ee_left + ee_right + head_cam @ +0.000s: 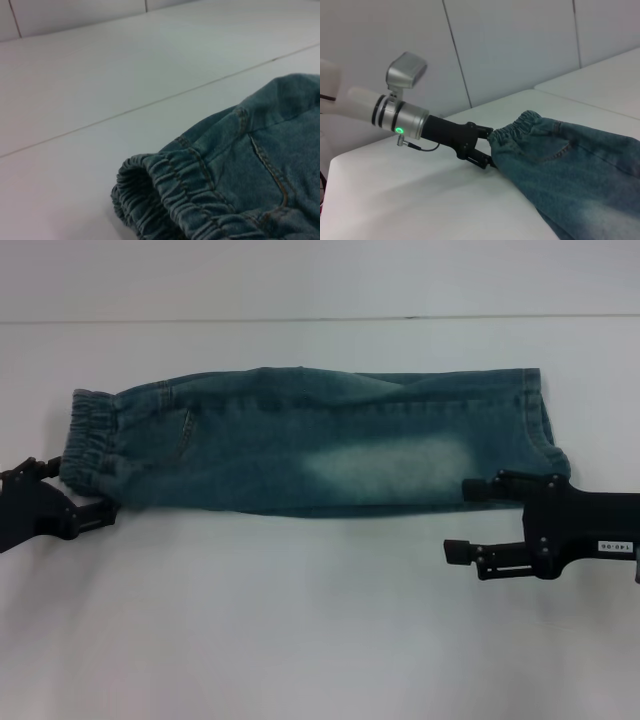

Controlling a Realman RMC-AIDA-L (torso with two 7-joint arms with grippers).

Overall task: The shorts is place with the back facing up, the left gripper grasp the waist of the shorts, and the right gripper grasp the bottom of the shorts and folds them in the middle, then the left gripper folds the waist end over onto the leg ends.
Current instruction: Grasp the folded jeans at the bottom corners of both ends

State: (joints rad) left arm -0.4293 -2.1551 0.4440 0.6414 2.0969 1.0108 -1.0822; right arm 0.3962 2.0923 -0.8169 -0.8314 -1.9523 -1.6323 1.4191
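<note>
The left gripper [88, 498] sits at the table's left edge with its fingers spread around the waist [88, 445] of the shorts [310, 445]; from the right wrist view its fingers [479, 134] straddle the gathered band, one above and one below, but whether they press it tight cannot be told. The right gripper [472, 521] is near the table's right edge with its two fingers apart: the farther finger is above the near edge of the shorts by the bottom of the shorts [535, 420], while the nearer finger is above bare table [300, 640]. There is one pair of shorts, folded lengthwise into a long strip across the middle of the table, waist to the left. A pocket opening [267, 167] shows near the waistband.
</note>
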